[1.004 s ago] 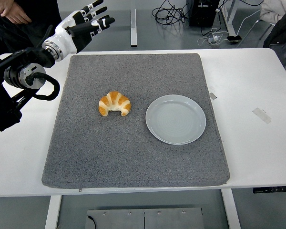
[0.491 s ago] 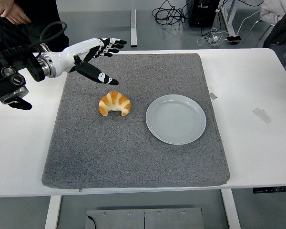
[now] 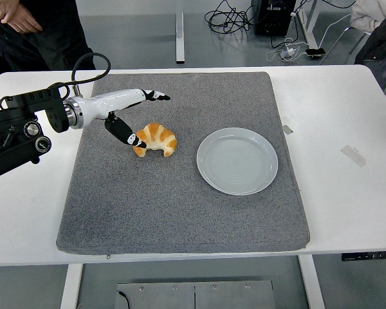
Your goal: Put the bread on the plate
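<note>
Plate [image 3: 237, 161] bare; croissant [image 3: 156, 139] beside it, left hand [image 3: 127, 114] just above it.

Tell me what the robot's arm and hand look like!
The left hand has a smooth white shell and black fingers with small white patches near the tips. Its arm is black, with round silver joints and a black cable looping above the wrist.

A single head view looks forward and down from high on the robot's side; the white table [image 3: 347, 199] spans the width, its near edge at the bottom; floor and cables [image 3: 235, 16] show beyond the far edge; moderately distant.
</note>
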